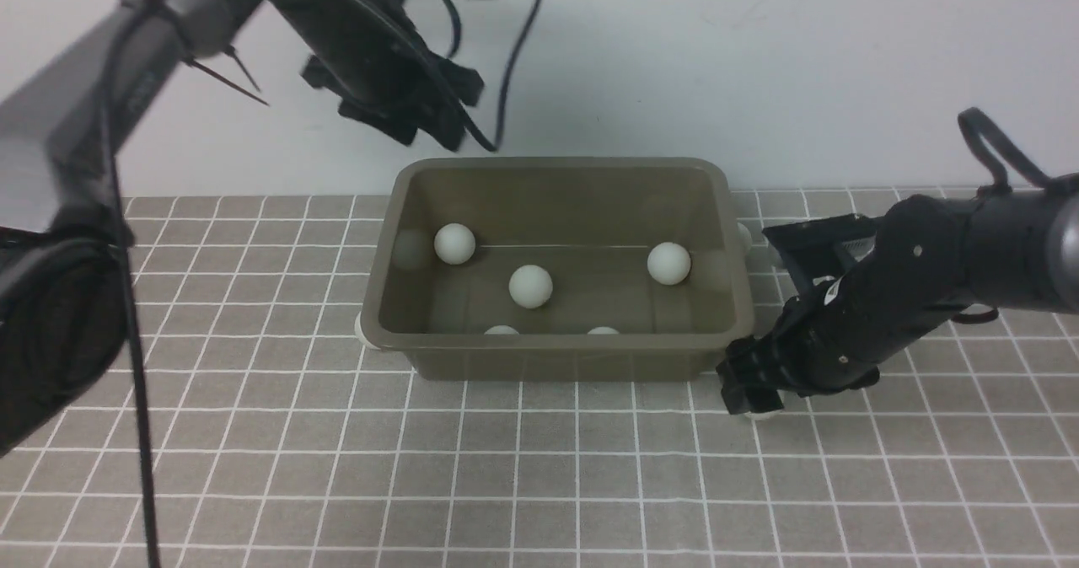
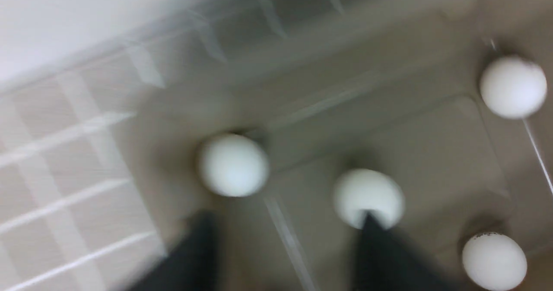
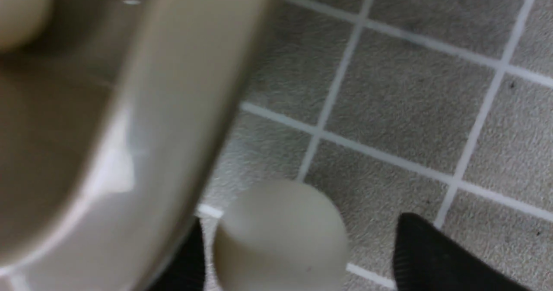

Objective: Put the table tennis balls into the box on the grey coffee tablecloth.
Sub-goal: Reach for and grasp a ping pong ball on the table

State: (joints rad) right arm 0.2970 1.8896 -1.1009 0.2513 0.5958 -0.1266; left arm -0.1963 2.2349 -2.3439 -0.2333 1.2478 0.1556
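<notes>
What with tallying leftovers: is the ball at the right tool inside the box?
Out: the ball lies on the tablecloth beside the box, within the open right tool.

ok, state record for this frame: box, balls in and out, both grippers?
box: olive tub on the checked cloth
balls in box: five show, two half hidden by the near wall
balls outside: one between the right gripper fingertips; seemingly two more, at the box's near left corner and behind its right rim
left gripper: raised over the far left corner, open, empty
right gripper: down on the cloth, near right corner, open around that ball
</notes>
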